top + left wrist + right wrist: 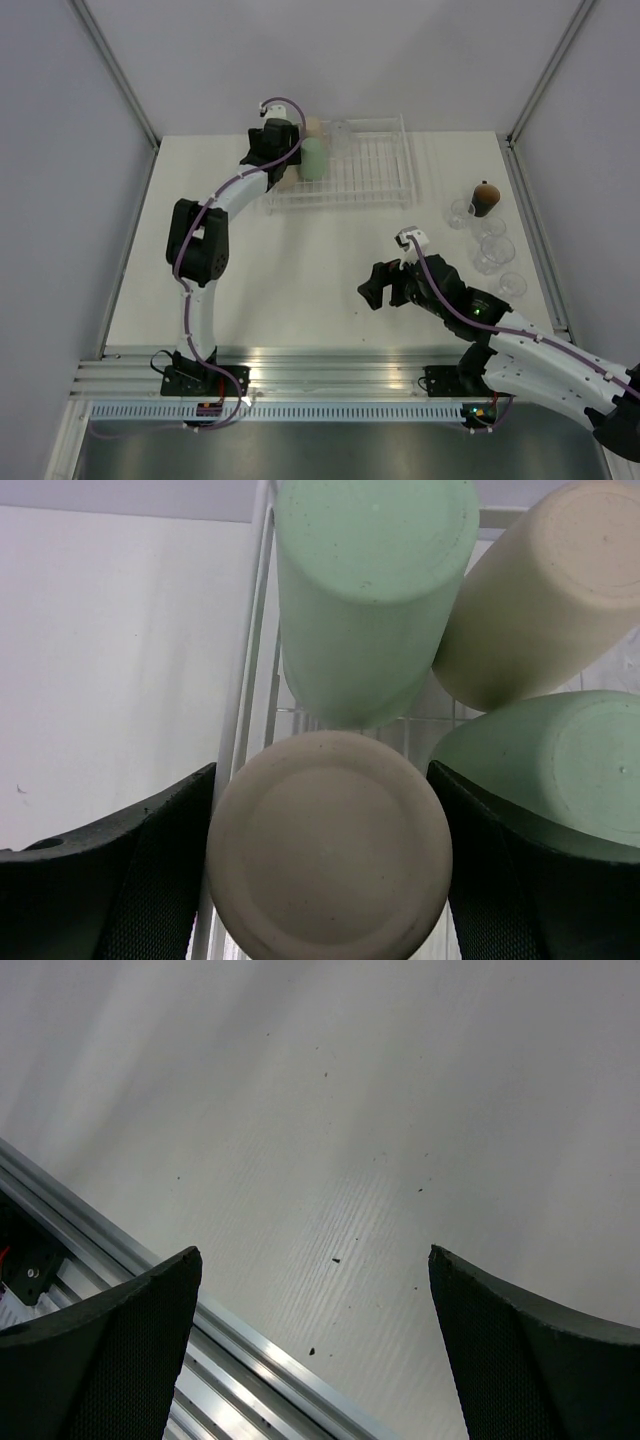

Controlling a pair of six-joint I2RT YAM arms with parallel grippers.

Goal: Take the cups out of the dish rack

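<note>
Beige cup (330, 845), base up, sits squarely between the two fingers (120, 880) of the left end effector (325, 780). Both fingers stand right at its sides; the wrist view does not show whether they touch or clamp it. Position: left end of the dish rack (370, 170), just inside the white wire rail (250, 680). Beyond the end effector, a mint green cup (365, 590), also base up, close behind the beige one. Beyond and to the right, a second beige cup (545, 590) beside the green. Just past the right finger, touching it or nearly so, a second mint green cup (570, 770). Clear cup (340, 135) farther along the rack, on its far side. Right end effector (315, 1260) released, fingers spread wide with nothing between them, hanging over bare white worktop (400, 1110), an aluminium rail (250, 1360) on its near side. Well ahead of it and to its right on the worktop: dark brown cup (486, 198), several clear glasses (495, 252) close by.
</note>
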